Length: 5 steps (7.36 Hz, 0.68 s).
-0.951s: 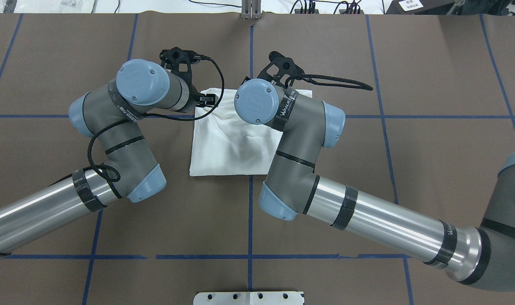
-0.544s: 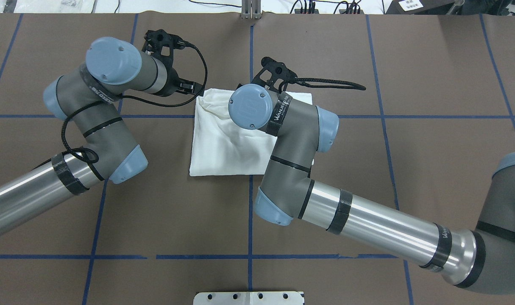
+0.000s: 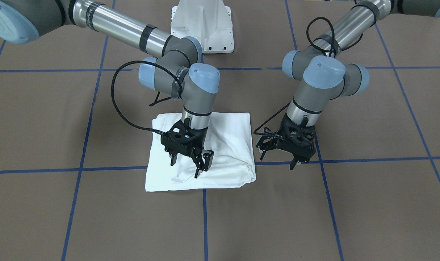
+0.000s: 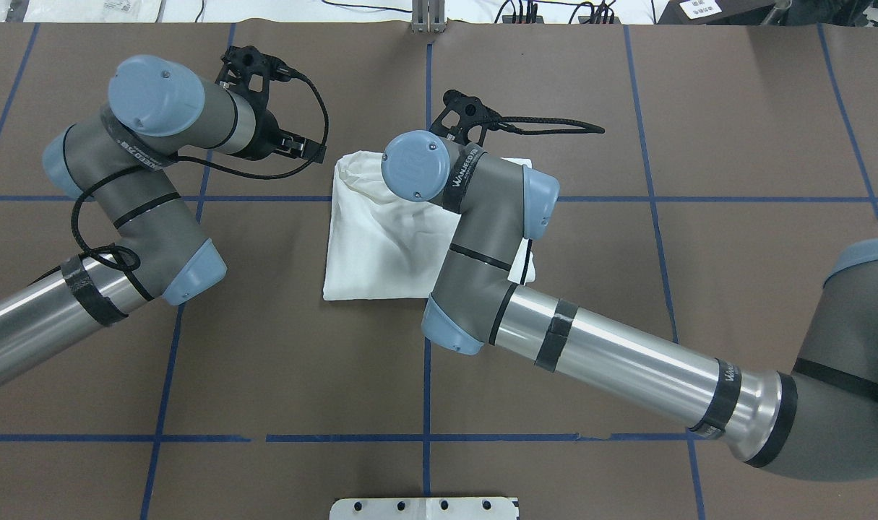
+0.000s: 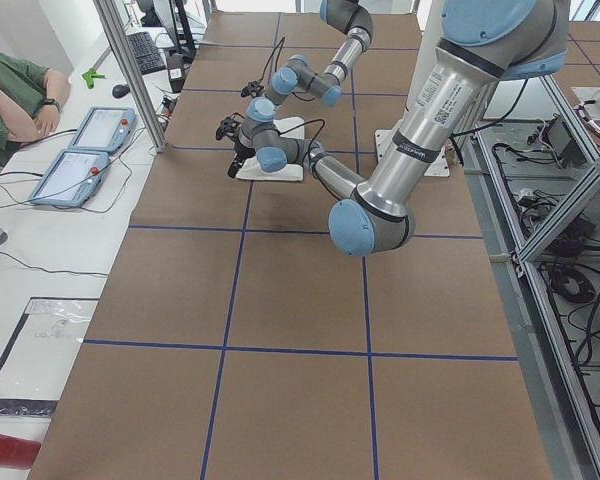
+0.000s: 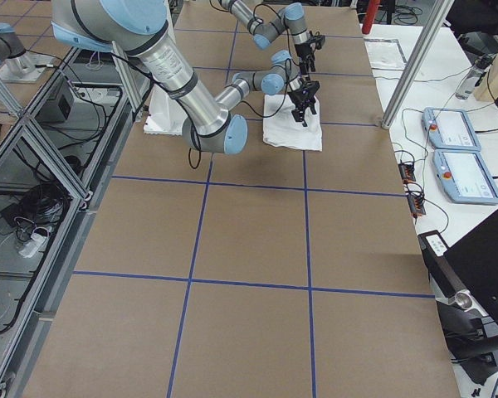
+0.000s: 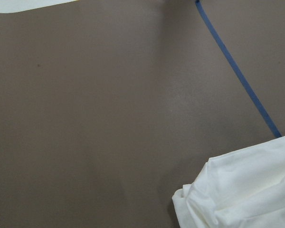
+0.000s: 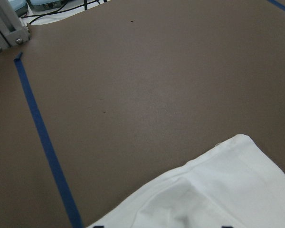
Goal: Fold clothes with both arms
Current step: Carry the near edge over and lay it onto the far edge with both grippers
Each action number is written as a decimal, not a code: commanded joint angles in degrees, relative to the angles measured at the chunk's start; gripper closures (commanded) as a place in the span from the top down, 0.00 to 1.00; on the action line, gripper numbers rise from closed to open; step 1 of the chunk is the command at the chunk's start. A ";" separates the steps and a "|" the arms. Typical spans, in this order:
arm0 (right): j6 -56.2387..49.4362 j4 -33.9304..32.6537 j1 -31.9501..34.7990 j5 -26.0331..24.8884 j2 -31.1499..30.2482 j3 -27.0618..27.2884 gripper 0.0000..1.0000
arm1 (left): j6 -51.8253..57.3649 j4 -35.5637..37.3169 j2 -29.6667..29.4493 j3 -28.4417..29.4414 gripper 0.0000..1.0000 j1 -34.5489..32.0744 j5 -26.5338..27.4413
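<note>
Table (image 4: 699,108): brown cover, blue tape grid (image 4: 426,397); white pedestal base (image 3: 201,25) at the near (robot's) edge, centre.

Right arm (image 4: 612,361): reaches in from the near right, elbow and wrist stacked over the right half of the shirt (image 4: 381,238), covering part of it from overhead. Left arm (image 4: 149,217): comes in from the near left, wrist over bare table, left of the cloth.

Shirt: lies flat at table centre, a little to the far side, across the centre tape line. Folded down to a rough rectangle, several layers. Near edge straight and tidy; far left corner (image 7: 218,204) rumpled and bunched, creases running from it across the top layer.

Right claw (image 3: 187,165): points down over the far part of the shirt, jaws spread, nothing between them; whether the tips touch the cloth I cannot tell. Left claw (image 3: 276,161): just beside the far left corner, off the cloth, over bare table; jaws look spread, empty.

Handling (judgement): thin cotton, light and limp, no stiffness of its own. The layers likely slide on one another, so a top-only pinch would peel the stack apart. Best holds look like the two far corners, pinched through all layers at the very edge, both claws lifting evenly. The bunched corner probably wants smoothing first, otherwise the next fold locks the crease in
</note>
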 commanded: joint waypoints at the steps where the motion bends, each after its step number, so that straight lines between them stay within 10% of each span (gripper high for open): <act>1: -1.13 -0.15 0.95 -0.01 0.96 -2.65 0.70 | -0.14 -0.07 0.14 0.16 1.00 -0.02 -0.03; 5: -0.95 -0.33 0.78 -0.01 1.04 -3.09 0.12 | -0.23 -0.07 0.32 0.24 1.00 -0.11 -0.03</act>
